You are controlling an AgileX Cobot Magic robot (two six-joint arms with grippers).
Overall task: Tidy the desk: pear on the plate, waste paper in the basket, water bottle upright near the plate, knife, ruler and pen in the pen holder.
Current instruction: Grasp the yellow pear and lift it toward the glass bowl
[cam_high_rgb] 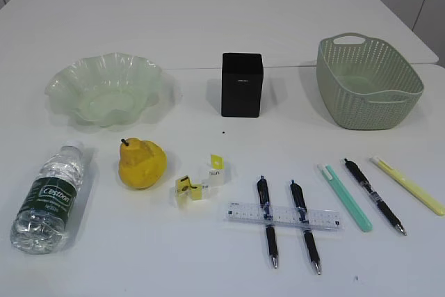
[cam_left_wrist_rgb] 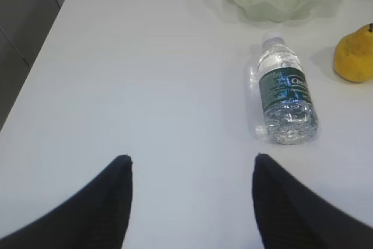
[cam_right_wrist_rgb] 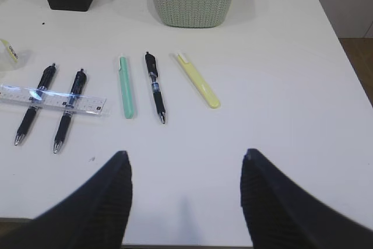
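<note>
White table [cam_high_rgb: 208,33], nothing sorted yet. Far left: pale green ruffled plate [cam_high_rgb: 108,90], nothing on it. Near left: water bottle [cam_high_rgb: 50,196] lying on its side, cap pointing far, toward the plate, well apart from it. Just right of the bottle: yellow pear [cam_high_rgb: 141,163], upright on the table, near side of the plate, not touching it. Right of the pear: crumpled waste paper [cam_high_rgb: 200,180], white with yellow bits, loose on the table. Far centre: black pen holder [cam_high_rgb: 241,84], upright. Near centre: clear ruler [cam_high_rgb: 283,216] lying crosswise on top of two black pens [cam_high_rgb: 268,220] and [cam_high_rgb: 304,224], tips toward the near edge. Right of those: mint green knife [cam_high_rgb: 345,197], third black pen [cam_high_rgb: 373,195], yellow knife [cam_high_rgb: 407,186], all flat, roughly parallel, apart from each other. Far right: green woven basket [cam_high_rgb: 367,81], looks to hold nothing. Left claw [cam_left_wrist_rgb: 192,202] spread wide, holding nothing, hovering over bare table near the bottle's base. Right claw [cam_right_wrist_rgb: 185,202] spread wide, holding nothing, above the table's near edge, pens and knives beyond it.
</note>
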